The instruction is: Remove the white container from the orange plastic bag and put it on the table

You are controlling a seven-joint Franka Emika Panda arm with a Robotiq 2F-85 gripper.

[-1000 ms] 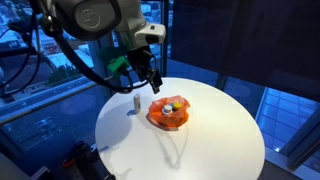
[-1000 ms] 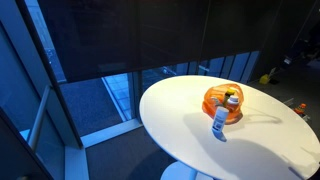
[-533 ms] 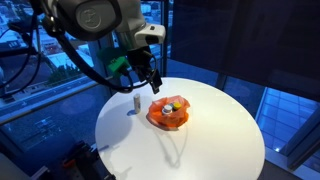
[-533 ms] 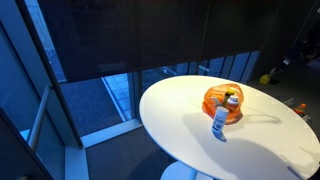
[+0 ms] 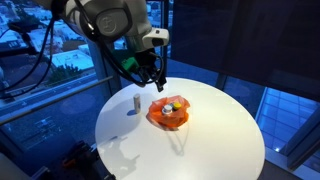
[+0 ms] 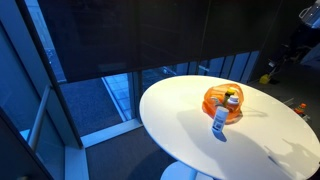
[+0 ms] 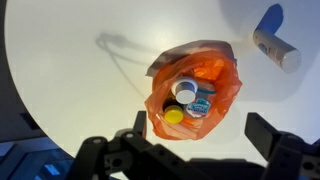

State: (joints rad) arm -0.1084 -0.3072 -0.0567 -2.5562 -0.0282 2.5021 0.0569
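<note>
The orange plastic bag (image 7: 196,84) lies open on the round white table (image 7: 70,70); it shows in both exterior views (image 5: 168,113) (image 6: 222,99). Inside it are a white-capped container (image 7: 185,91), a yellow-capped one (image 7: 173,116) and a blue-labelled one (image 7: 201,104). Another white container (image 7: 276,50) stands on the table beside the bag, apart from it, and shows in both exterior views (image 5: 134,102) (image 6: 220,122). My gripper (image 7: 205,135) is open and empty, high above the bag, and shows in an exterior view (image 5: 152,76).
The table's rim (image 5: 120,160) drops off all round. Dark windows and railings (image 5: 290,110) surround it. Part of the arm (image 6: 310,14) shows at the top right in an exterior view.
The arm has swung right and slightly down above the bag, and its upper part now enters an exterior view's top right corner. The bag and containers have not moved.
</note>
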